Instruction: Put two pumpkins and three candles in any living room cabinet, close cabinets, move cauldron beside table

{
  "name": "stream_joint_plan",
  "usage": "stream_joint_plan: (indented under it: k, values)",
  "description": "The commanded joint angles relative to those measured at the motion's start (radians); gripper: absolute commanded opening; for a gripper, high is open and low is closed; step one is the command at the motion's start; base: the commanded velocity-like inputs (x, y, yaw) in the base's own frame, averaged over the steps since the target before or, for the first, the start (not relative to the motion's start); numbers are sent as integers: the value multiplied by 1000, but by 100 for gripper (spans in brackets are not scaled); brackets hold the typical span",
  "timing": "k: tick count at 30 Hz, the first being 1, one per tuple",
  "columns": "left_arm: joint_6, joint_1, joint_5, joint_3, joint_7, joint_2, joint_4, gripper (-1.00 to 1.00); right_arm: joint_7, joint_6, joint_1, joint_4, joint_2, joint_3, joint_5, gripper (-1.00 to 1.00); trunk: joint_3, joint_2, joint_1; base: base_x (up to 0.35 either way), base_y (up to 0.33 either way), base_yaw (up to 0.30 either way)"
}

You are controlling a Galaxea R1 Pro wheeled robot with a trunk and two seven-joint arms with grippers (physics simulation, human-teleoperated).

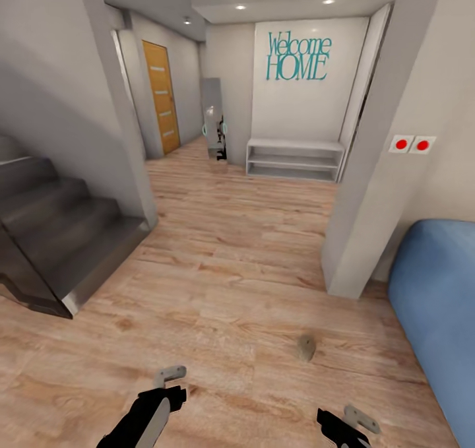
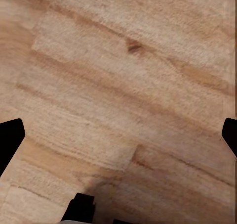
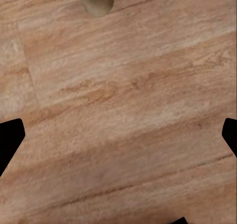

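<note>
Lying on wood floor (image 1: 251,250) between staircase (image 1: 59,230) and sofa (image 1: 435,289), candle (image 1: 305,348); both pincers spread, empty.

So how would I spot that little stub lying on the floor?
Start at the big blue sofa on the right, then look left across the wood floor in front of the robot. The candle sits there alone, just ahead of the right gripper: a small squat grey-brown cylinder, duller than the warm planks around it.
</note>
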Motion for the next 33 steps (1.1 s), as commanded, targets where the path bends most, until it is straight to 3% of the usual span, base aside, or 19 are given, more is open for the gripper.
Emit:
stream_joint_plan:
  k: [1, 19, 22, 26, 30, 33]
  values:
    - [0, 0, 0, 0, 0, 0, 0, 100, 0, 0, 0, 0, 0, 0, 0, 100, 0, 0, 0, 327, -45, 0]
    - [1, 0, 0, 0, 0, -1, 0, 100, 0, 0, 0, -2, 0, -1, -1, 100, 0, 0, 0, 295, -153, 0]
    - [6, 0, 1, 0, 0, -1, -1, 100, -5, 2, 0, -3, 13, -2, -1, 100, 0, 0, 0, 292, -121, 0]
    - [26, 0, 3, 1, 0, -2, -8, 100, -58, 6, 0, -4, 53, -2, -1, 100, 0, 0, 0, 292, -120, 0]
    - [72, 0, 3, 1, -1, -3, -19, 100, -136, 29, -1, -8, 64, -2, -1, 100, 0, 0, 0, 292, -120, 0]
    - [102, 0, 3, 1, -1, -3, -34, 100, -177, 138, -31, -9, 63, -2, -3, 100, 0, 0, 0, 292, -120, 0]
